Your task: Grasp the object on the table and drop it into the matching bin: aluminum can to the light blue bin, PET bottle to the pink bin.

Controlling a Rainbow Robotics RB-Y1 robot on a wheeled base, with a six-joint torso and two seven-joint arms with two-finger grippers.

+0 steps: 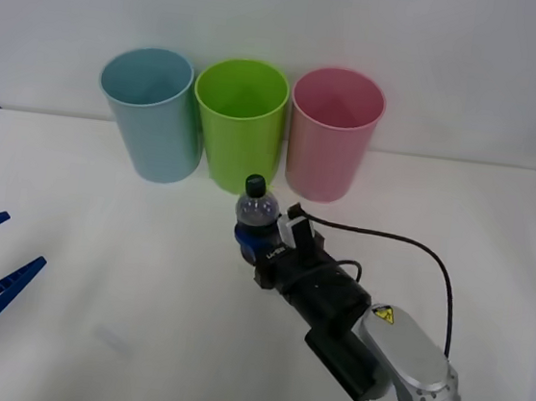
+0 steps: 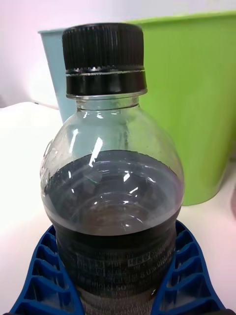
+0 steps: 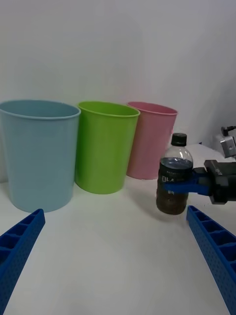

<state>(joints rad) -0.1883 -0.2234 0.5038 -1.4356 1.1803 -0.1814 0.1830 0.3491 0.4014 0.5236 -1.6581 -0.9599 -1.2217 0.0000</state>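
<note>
The PET bottle point(image 1: 255, 209), small and clear with a black cap and a dark label band, stands upright at the middle of the white table point(image 1: 124, 271), in front of the lime green bin. My right gripper point(image 1: 252, 239) is shut on its lower body, blue fingers point(image 2: 189, 275) hugging both sides of the label. In the left wrist view the same bottle point(image 3: 174, 167) shows with the right gripper point(image 3: 179, 187) clamped around it; whether its base touches the table I cannot tell. The pink bin point(image 1: 332, 135) is behind and to the right, the light blue bin point(image 1: 157, 115) behind and to the left. My left gripper point(image 1: 1, 252) waits open at the left edge.
A lime green bin point(image 1: 240, 125) stands between the light blue and pink ones, directly behind the bottle and close to it. All three bins line up against the back wall. A black cable loops off the right wrist.
</note>
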